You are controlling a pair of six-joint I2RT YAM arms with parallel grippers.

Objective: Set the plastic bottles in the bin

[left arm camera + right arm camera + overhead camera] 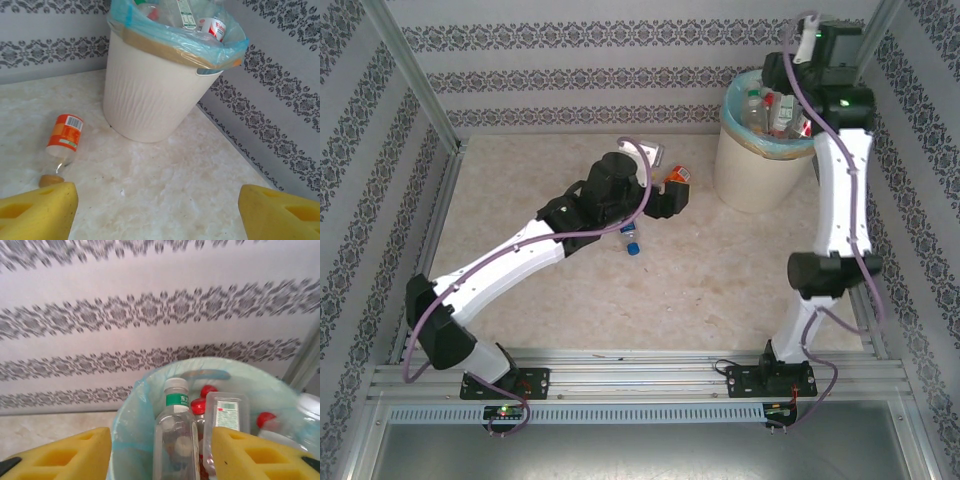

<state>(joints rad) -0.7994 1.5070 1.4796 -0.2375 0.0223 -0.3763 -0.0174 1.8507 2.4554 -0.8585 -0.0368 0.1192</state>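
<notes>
The bin (752, 170), round and cream-white with a light blue-green bag folded over its rim, stood at the far right corner of the table (720, 290), close to the patterned wall (570, 60). Inside it we saw several plastic bottles (775, 112) heaped together. From the right wrist camera we made out a clear bottle with a white cap and green label (175, 440) standing upright, a squarish clear container (227, 412) beside it, and a few red caps (206, 390) around them.

The right gripper (160, 455) hung directly above the bin's mouth, its yellow fingers (60, 455) spread apart and clasping nothing.

Out on the table, an orange-labelled bottle (65, 132) lay on its side near the bin's base, apart from it. A blue-capped bottle (632, 240) lay under the left arm.

The left gripper (157, 215) was high over the table, facing the bin, with its fingers wide apart and empty, the orange-labelled bottle just ahead to its left.
</notes>
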